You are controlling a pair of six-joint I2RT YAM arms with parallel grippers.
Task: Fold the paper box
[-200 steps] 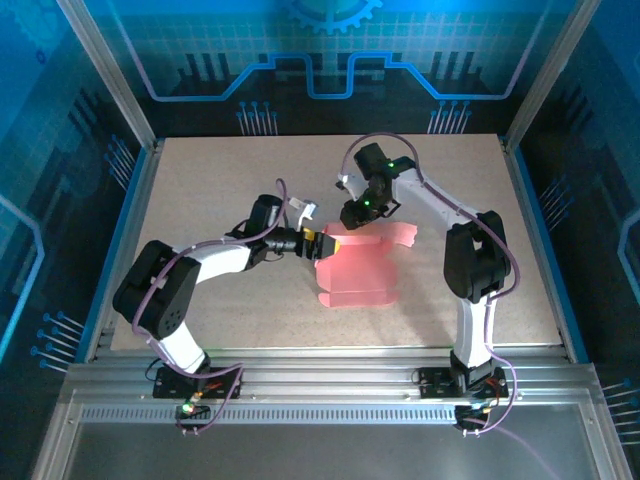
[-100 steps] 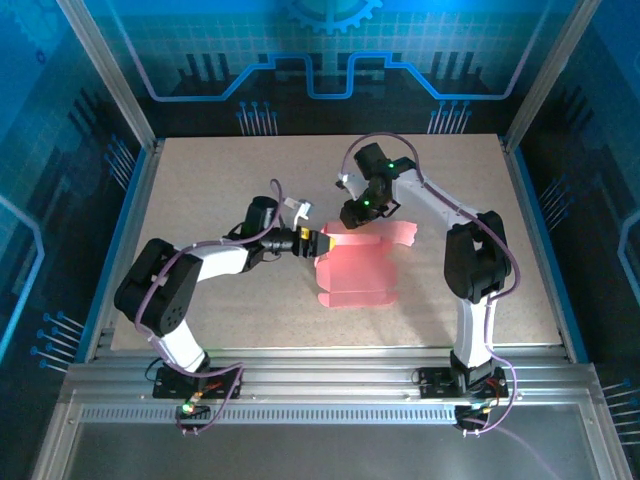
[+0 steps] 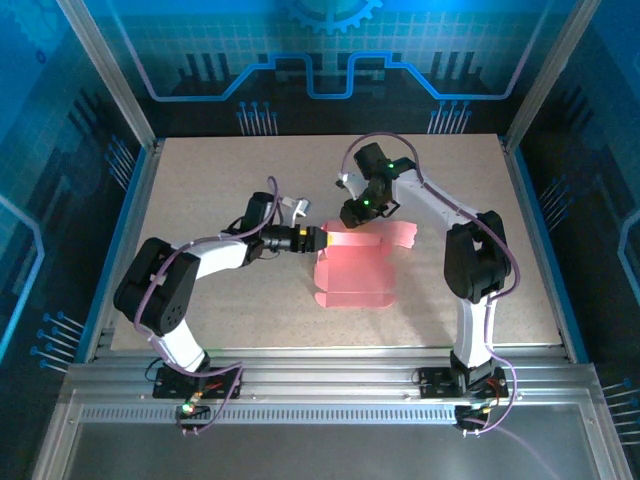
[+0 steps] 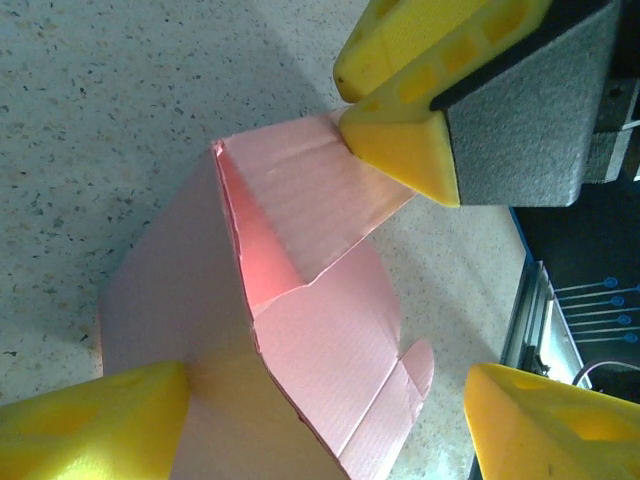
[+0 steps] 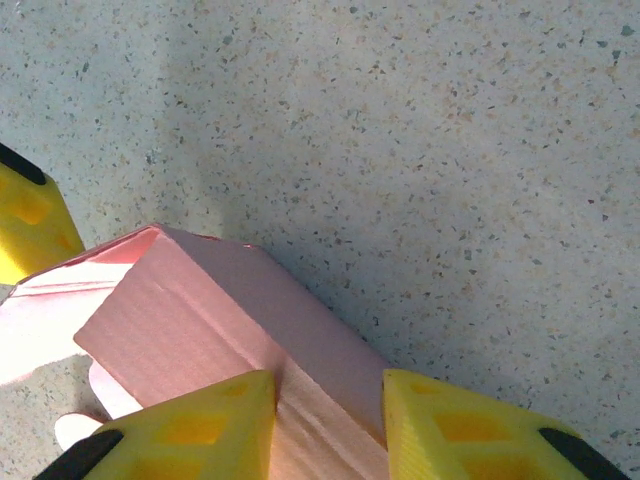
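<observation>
A speckled beige table top (image 3: 200,190) forms the floor of the cell; aluminium posts (image 3: 105,70) rise from its far corners; a slotted aluminium rail (image 3: 320,385) runs along the near edge. The walls (image 3: 450,60) are blue panels printed with circuit-like lines and a gear (image 3: 330,12); the light is even, the shadows soft.

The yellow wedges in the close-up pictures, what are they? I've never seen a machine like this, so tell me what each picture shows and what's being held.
They are fingertips. Two robot arms are bolted at the near edge of the speckled table, each ending in a two-finger gripper. The wide picture looks down from above; each close-up comes from a camera on one wrist. On the table lies the paper box, pink card partly folded up. The right gripper pinches a raised fold of it. The left gripper is open, with the box between its jaws.
</observation>
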